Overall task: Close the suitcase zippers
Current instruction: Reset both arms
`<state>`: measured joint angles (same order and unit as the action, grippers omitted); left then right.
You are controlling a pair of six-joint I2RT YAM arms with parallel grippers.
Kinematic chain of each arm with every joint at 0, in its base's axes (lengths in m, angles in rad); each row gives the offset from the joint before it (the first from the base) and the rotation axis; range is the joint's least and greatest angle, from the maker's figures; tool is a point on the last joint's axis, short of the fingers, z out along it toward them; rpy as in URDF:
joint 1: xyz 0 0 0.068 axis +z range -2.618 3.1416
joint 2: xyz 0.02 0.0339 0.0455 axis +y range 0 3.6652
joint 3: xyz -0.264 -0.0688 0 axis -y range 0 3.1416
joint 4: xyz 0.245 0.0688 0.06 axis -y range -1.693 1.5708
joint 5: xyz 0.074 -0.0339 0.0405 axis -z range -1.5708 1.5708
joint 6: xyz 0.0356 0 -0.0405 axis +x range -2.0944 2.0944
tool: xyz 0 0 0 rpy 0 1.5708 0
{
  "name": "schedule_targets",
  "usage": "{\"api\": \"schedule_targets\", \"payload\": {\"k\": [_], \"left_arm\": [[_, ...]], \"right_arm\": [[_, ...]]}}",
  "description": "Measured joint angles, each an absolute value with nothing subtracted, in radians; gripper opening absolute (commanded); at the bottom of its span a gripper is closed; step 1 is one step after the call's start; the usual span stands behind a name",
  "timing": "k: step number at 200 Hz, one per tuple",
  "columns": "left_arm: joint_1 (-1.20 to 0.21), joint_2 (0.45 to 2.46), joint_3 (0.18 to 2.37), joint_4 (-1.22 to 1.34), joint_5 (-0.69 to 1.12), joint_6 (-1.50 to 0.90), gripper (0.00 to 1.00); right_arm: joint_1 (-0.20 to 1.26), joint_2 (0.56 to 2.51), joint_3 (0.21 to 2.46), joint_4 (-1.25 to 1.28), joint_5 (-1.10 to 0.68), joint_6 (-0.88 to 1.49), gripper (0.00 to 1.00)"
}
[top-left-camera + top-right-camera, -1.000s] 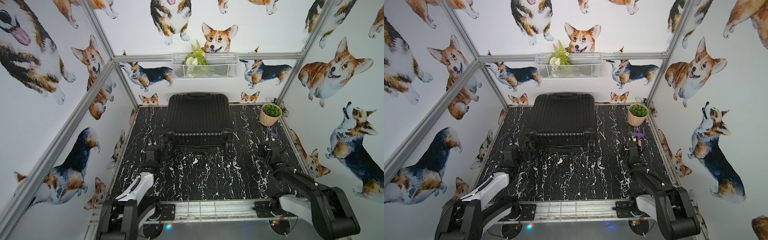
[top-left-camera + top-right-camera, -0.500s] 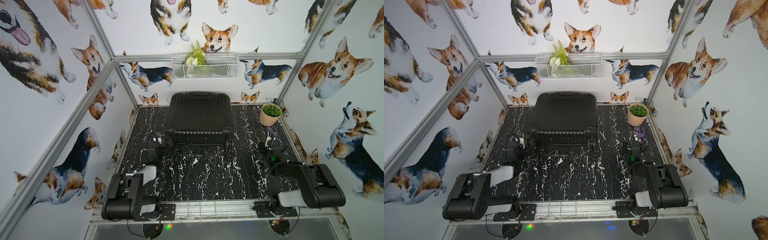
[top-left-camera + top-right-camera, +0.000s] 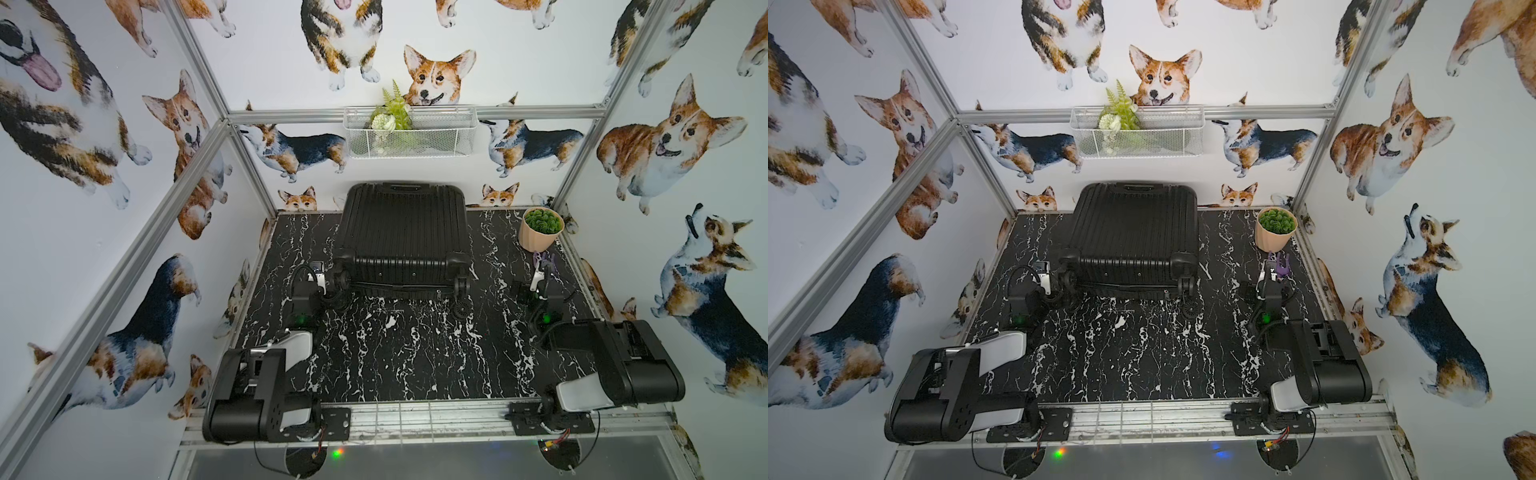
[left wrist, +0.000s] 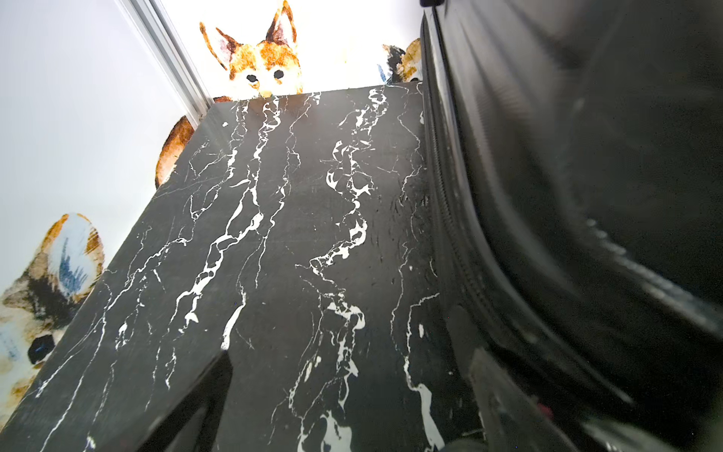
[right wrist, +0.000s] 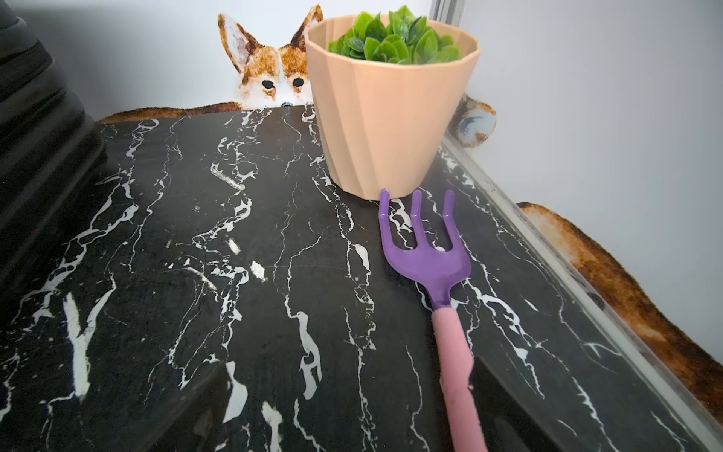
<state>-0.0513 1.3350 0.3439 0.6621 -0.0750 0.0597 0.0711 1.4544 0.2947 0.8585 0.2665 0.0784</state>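
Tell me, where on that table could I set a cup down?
Best: the wide bare marble table between the suitcase and the front rail. A narrower strip lies between suitcase and plant pot. Crowded: the right edge, with pot, purple hand rake and right pincer.

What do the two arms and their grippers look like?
The left arm and right arm have boxy black joints, white links (two on the left, one on the right), looping black cables and a green light near the wrist. The left gripper and right gripper are black with white parts.
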Motion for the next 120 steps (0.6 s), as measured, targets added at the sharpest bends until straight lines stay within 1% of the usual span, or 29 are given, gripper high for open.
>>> {"api": "schedule_targets", "payload": {"k": [26,46,53,65,79,107,120], "left_arm": [[-0.047,1.365,0.342,0.700,-0.061,0.058,1.00],[-0.045,1.460,0.319,0.830,-0.019,0.051,1.00],[-0.046,1.529,0.299,0.913,0.011,0.044,1.00],[-0.043,1.551,0.284,0.973,0.019,0.035,1.00],[-0.044,1.550,0.290,0.987,0.004,0.032,1.00],[-0.046,1.562,0.340,0.960,-0.099,-0.001,1.00],[-0.046,1.562,0.348,0.959,-0.107,-0.002,1.00]], "right_arm": [[0.071,1.453,0.295,0.858,0.265,0.079,1.00],[0.071,1.453,0.295,0.858,0.265,0.079,1.00],[0.071,1.453,0.295,0.858,0.265,0.079,1.00],[0.071,1.454,0.297,0.857,0.265,0.078,1.00],[0.071,1.454,0.297,0.855,0.265,0.078,1.00],[0.071,1.454,0.299,0.855,0.265,0.078,1.00],[0.071,1.454,0.299,0.855,0.265,0.078,1.00]]}}
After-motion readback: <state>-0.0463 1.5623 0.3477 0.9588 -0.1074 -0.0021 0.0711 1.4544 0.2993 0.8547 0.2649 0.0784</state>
